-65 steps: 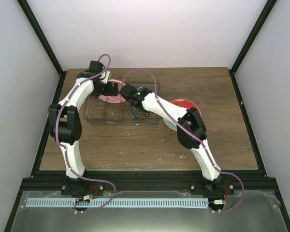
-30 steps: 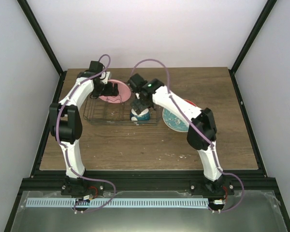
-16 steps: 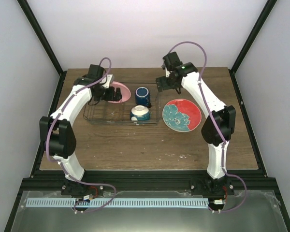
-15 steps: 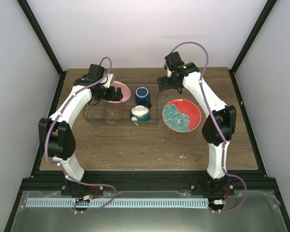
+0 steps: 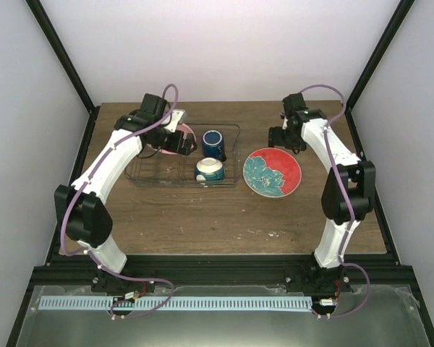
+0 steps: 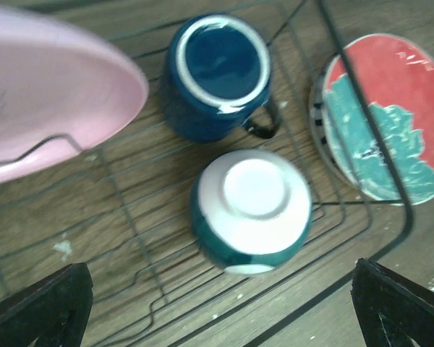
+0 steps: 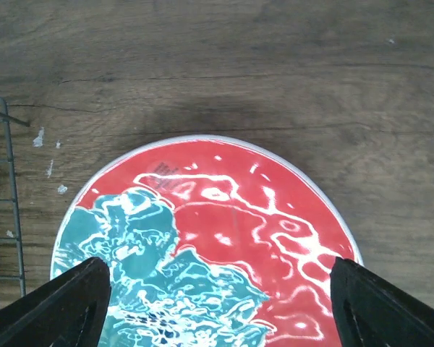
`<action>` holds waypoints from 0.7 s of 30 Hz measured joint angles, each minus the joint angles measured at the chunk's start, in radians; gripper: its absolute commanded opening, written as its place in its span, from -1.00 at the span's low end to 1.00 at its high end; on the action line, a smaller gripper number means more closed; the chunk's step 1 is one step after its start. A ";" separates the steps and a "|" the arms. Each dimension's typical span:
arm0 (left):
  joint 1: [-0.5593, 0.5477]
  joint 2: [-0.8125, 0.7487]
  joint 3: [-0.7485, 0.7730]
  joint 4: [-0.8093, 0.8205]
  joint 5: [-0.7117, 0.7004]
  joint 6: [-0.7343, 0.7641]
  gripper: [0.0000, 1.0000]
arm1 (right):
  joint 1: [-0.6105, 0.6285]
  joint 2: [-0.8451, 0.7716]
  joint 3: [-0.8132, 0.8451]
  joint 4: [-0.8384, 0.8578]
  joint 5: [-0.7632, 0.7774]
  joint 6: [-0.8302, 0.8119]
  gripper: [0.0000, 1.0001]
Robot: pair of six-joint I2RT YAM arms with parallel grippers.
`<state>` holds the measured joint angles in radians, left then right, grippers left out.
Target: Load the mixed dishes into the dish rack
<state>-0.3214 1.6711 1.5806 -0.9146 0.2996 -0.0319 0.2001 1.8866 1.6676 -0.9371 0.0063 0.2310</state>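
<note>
The grey wire dish rack (image 5: 141, 177) holds the dark blue mug (image 5: 213, 143) and the small cream bowl (image 5: 210, 170), both upside down. The plain pink plate (image 5: 178, 142) leans tilted among the rack's wires. My left gripper (image 5: 175, 132) is open above it; in the left wrist view its empty gripper (image 6: 217, 322) hovers over the bowl (image 6: 252, 206), mug (image 6: 217, 72) and pink plate (image 6: 50, 94). The red plate with teal flowers (image 5: 273, 172) lies right of the rack. My right gripper (image 5: 282, 137) is open above its far edge, also in the right wrist view (image 7: 217, 307). A dark-striped white rim (image 6: 317, 124) shows under the red plate (image 6: 390, 123).
The rack's right end (image 7: 3, 202) lies just left of the red plate (image 7: 202, 246). Bare wooden table (image 5: 202, 217) spreads in front of the rack and plates. Black frame posts stand at the table's back corners.
My right gripper left the bowl upside down in the rack, rose, and swung right to the red plate's far edge. My left gripper moved right over the rack beside the pink plate.
</note>
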 measured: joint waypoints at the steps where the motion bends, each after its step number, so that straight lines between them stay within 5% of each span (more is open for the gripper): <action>1: -0.010 0.003 0.012 0.000 0.005 0.003 0.97 | -0.011 -0.019 -0.027 0.015 -0.007 0.010 0.67; 21: -0.154 0.272 0.344 0.114 0.113 0.025 0.97 | -0.152 -0.262 -0.494 0.210 -0.072 0.187 0.16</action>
<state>-0.4759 1.9434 1.9251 -0.8009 0.4129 -0.0071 0.0483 1.6249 1.1736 -0.7273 -0.0658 0.4183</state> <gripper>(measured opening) 0.986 0.621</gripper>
